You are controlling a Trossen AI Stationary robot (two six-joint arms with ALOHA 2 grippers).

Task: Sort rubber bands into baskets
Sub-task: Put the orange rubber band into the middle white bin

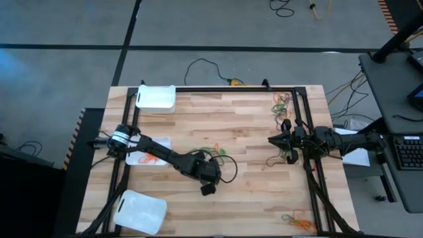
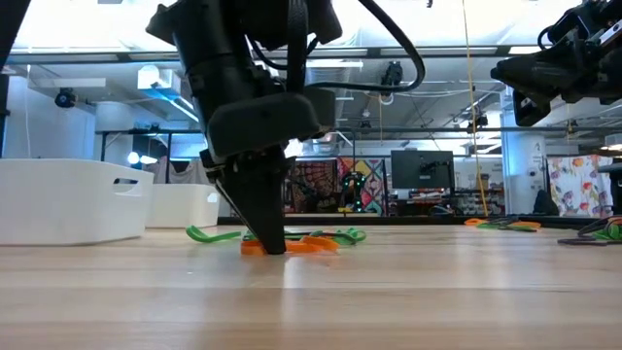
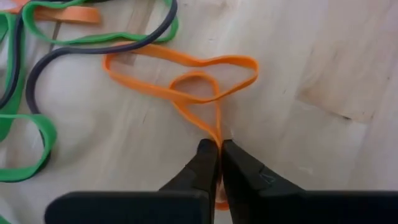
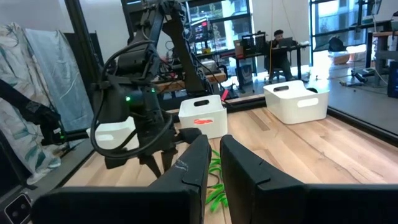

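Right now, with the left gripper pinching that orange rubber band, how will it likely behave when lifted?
Probably floppy: the orange rubber band lies twisted into loops on the table. Likely light, being thin. The left gripper holds one strand, so it may stretch or drag along the green band nearby.

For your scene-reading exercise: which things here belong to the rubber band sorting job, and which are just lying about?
Part of the job:
- orange rubber band, pinched by the left gripper
- green rubber bands
- baskets
- right gripper, waiting by the right edge

Just lying about:
- keyboard
- floor cables
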